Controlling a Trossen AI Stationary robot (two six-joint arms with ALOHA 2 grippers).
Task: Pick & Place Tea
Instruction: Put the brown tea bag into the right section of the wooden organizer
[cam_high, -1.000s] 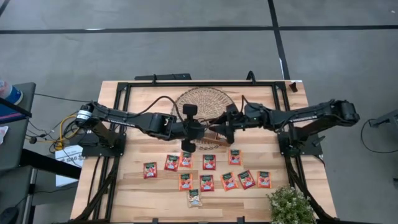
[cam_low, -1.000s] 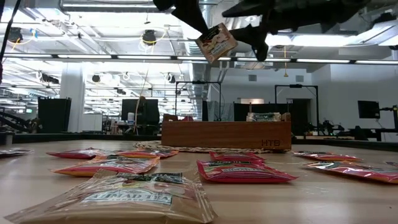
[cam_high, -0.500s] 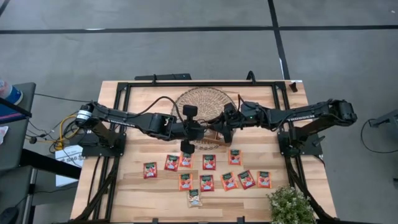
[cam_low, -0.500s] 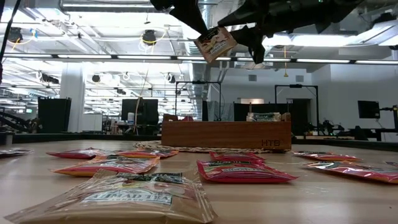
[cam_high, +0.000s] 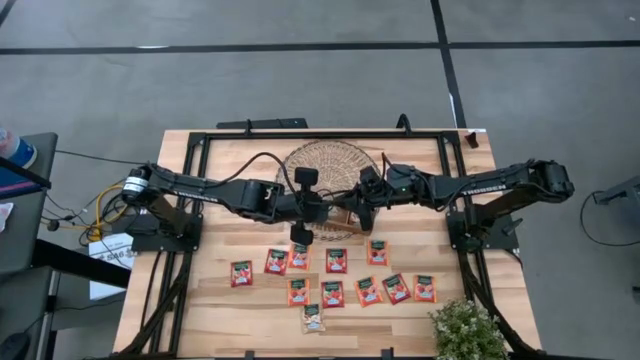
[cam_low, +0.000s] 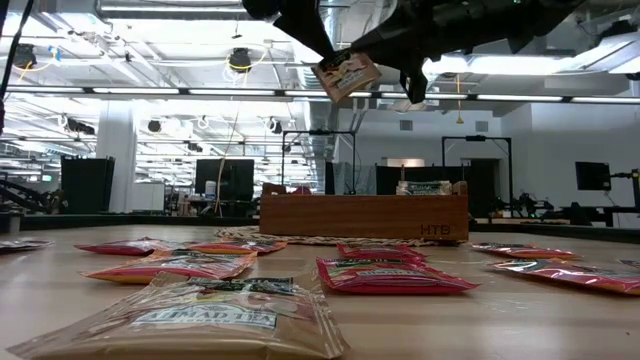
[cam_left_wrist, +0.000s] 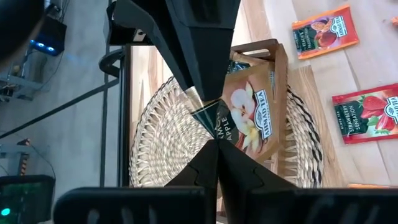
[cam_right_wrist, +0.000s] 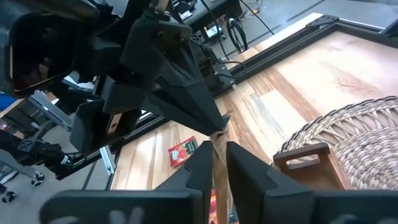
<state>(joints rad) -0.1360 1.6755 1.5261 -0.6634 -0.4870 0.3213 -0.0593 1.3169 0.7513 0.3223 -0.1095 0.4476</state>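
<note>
My left tool (cam_left_wrist: 214, 134) pinches one corner of the limp, feather-light tea sachet (cam_left_wrist: 249, 115); my right tool (cam_right_wrist: 214, 149) nips its opposite edge.

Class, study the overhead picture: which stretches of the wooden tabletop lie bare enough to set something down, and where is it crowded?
Bare: the front left corner of the light wooden table, left of the red-orange tea sachets. Also the far strips either side of the round woven mat. Crowded: the front centre with sachets, the small green plant at front right, and mid-table under both arms.
</note>
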